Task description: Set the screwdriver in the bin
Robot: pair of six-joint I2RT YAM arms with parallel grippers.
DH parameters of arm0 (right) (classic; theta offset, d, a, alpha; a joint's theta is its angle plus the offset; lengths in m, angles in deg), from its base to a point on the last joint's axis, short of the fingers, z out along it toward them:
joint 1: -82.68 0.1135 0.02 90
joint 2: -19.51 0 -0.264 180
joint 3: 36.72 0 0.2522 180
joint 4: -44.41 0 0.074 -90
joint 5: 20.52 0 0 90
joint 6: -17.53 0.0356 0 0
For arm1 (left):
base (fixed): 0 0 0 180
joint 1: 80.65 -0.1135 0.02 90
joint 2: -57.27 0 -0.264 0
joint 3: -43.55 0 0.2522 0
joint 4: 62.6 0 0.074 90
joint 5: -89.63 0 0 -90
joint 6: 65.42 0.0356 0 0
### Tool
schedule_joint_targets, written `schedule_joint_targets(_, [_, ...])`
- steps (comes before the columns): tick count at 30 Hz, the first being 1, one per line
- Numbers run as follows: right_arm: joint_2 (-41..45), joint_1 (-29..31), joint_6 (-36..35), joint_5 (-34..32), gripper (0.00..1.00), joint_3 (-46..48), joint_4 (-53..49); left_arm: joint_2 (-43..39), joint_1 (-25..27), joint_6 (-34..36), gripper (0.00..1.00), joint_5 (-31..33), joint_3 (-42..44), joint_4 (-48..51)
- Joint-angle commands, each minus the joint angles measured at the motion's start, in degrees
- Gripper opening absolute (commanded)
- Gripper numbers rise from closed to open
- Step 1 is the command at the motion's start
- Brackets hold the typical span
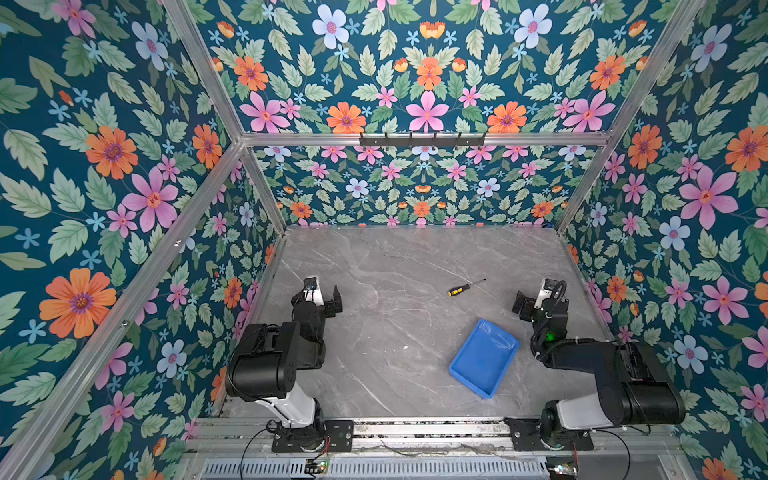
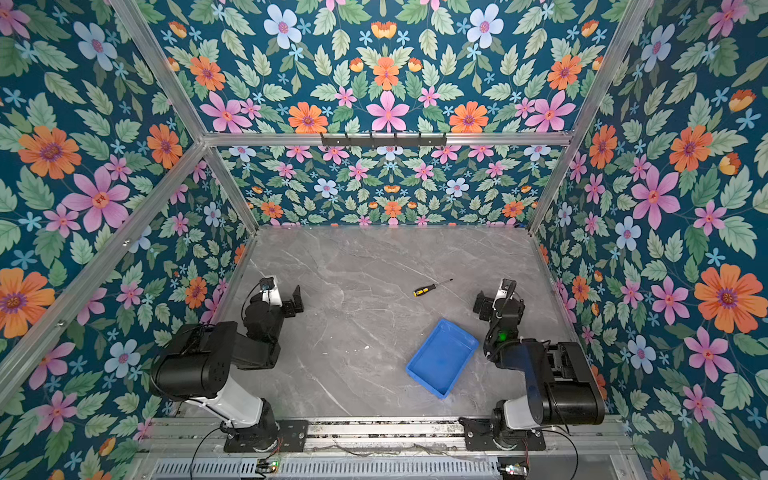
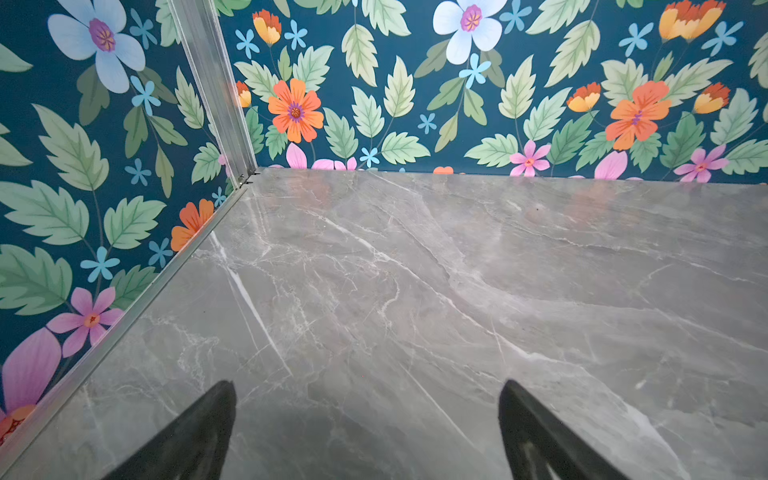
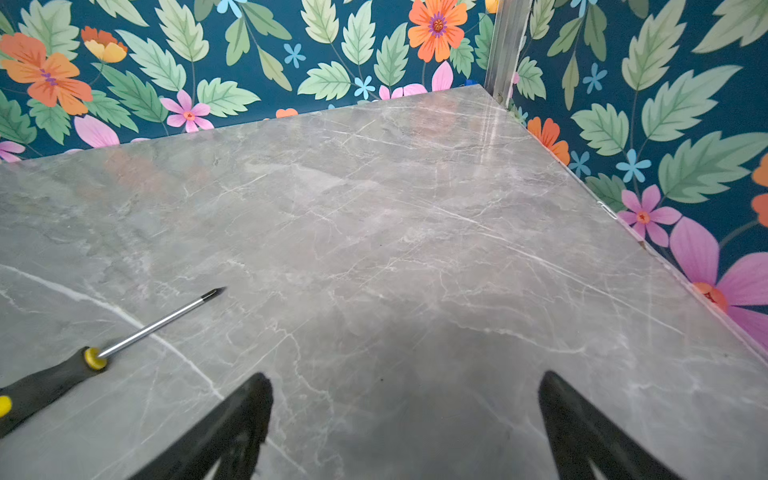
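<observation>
Left wrist view is being filled by bare grey table (image 3: 415, 270), and the left pincer (image 3: 368, 388) is being held wide open over it, with nothing between its fingers.

Right of centre in both top views, the screwdriver (image 1: 466, 287) is lying flat on the table. Its yellow-and-black handle is pointing to the lower left of the frame and its thin shaft to the upper right, and it is being touched by nothing. Trouble is being judged likeliest here. The handle is round and low, so it could be rolled or pushed aside if one finger is brought down ahead of its partner. A grip taken on the thin shaft instead of the handle could let the tool swing or slip during the carry.

Below the screwdriver, toward the lower right of the frame and well apart from it, the bin (image 1: 484, 358) is sitting turned at an angle, and nothing is being held in it. Its walls are low, so a tool released crosswise or from too high could be bounced out or left propped on the rim.

Farther right, the right pincer (image 4: 405, 378) is being held fully open and empty, near the screwdriver but not touching it.
</observation>
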Motion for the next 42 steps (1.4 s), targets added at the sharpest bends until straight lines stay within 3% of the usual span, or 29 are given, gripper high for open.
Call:
schedule_joint_targets(1, [0.21,0.11,-0.07,1.38,0.99,-0.12,1.13,-0.14,0.01,-0.01,1.00,-0.10,0.00,-0.63])
schedule_joint_targets(28, [0.82,0.06,-0.07,1.30,0.99,-0.23,0.74,-0.64,0.01,-0.08,1.00,0.12,1.08,-2.56])
schedule_joint_targets(35, [10.20,0.09,1.93,0.77,0.99,-6.07,-19.94,-7.94,0.94,0.76,1.00,0.87,2.29,1.82])
schedule_joint_targets(42, [18.66,0.06,9.27,-0.92,0.99,-11.11,-37.20,-16.47,9.94,8.18,1.00,6.04,-1.02,13.84])
